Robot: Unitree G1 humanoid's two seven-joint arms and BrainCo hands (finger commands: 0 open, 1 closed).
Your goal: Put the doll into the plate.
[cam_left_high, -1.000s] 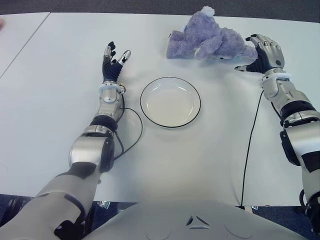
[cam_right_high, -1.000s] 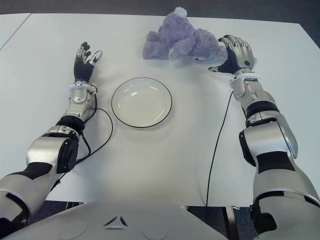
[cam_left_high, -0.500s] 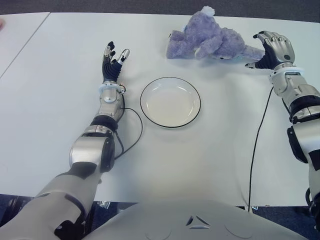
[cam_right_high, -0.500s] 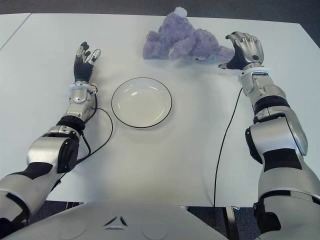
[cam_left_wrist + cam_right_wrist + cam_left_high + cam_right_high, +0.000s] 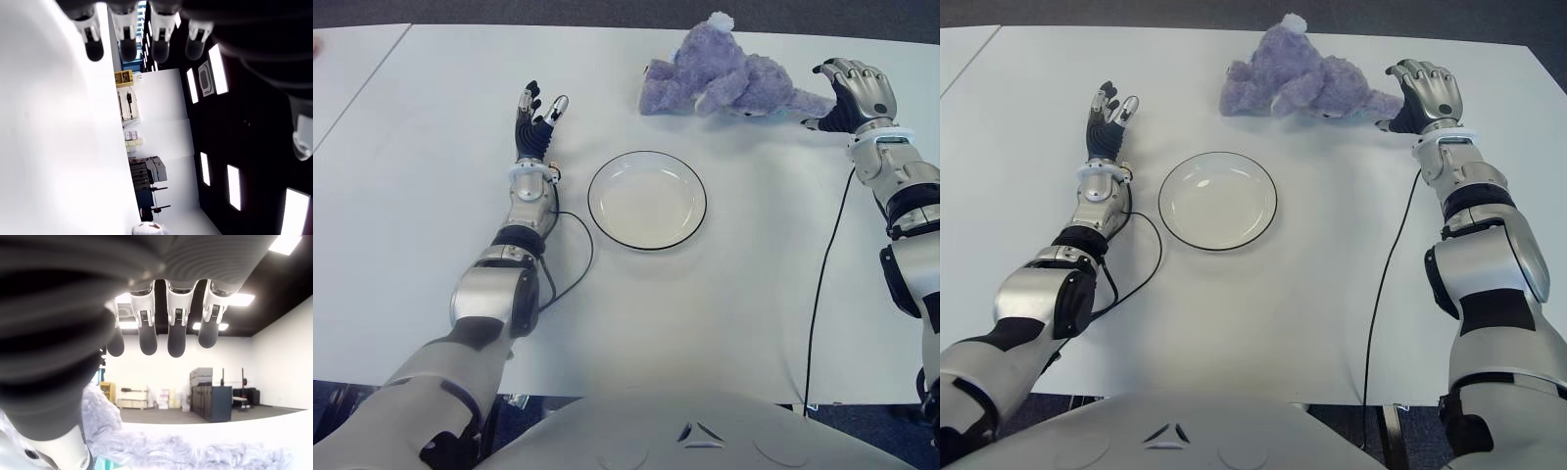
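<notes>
A purple plush doll (image 5: 729,78) lies on the white table (image 5: 431,186) at its far side, beyond the empty white plate (image 5: 647,199) and well apart from it. The right hand (image 5: 855,93) sits just beside the doll's right end, fingers loosely curved, holding nothing. The left hand (image 5: 535,119) shows left of the plate, fingers extended.

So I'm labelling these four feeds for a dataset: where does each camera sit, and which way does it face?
Left eye: on the head, looking down at the white table; both arms, plate, purple doll.
Right eye: beside it; same scene, shifted sideways.
Left wrist: on the left arm, looking past the left hand and its fingertips across the table into the room.
Right wrist: on the right arm, past the right hand, fingers open, doll fur below.
Shared: both wrist views catch the doll.
</notes>
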